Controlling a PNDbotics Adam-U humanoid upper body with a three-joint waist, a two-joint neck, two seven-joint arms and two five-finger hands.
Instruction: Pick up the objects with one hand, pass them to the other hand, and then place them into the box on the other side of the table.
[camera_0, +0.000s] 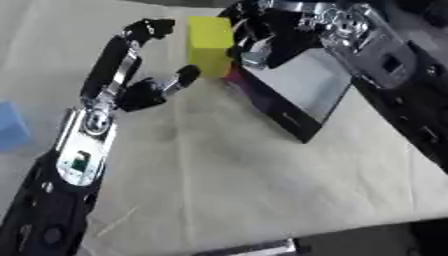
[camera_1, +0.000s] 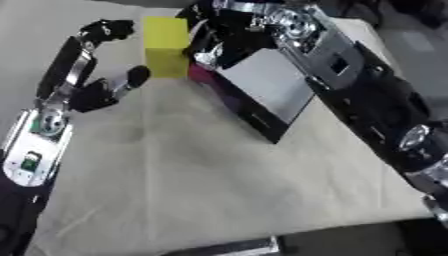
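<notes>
- Left hand (camera_0: 131, 85), left eye view: fingers spread, thumb and fingers either side of a gap facing the yellow block (camera_0: 210, 45); holding nothing, thumb tip just beside the block's lower left face.
- Right hand (camera_0: 262, 37), same view: curled onto the block's right side from above, looks like the one carrying it; contact points partly hidden behind the block.
- Block upright, apparently off the table (camera_0: 227, 175), over the near-left corner of the black box (camera_0: 297, 95); box floor pale, holding nothing visible.
- Risk, judged: release before the left fingers close, so the block drops onto the box rim and tips either way.
- Risk, judged: left thumb nudging the lower face and twisting the block inside the right hand's hold.
- Blue thing (camera_0: 10, 125) at the left edge, well apart; no interference expected.
- Right eye view: left hand (camera_1: 92, 80) again uncurled, upper fingers (camera_1: 109, 29) level with the block's top edge, close but apparently not touching.
- Yellow block (camera_1: 166, 45) against the right hand (camera_1: 219, 35); something dark pink (camera_1: 199, 74) just below the block at the box's corner, cannot tell what.
- Risk, judged: if the box (camera_1: 262, 90) beside the right arm is the target, transfer toward the left hand moves the block away from it; wrong-side placement possible.
- Risk, judged: right forearm low over the box's far wall, could shove the box on withdrawal.
</notes>
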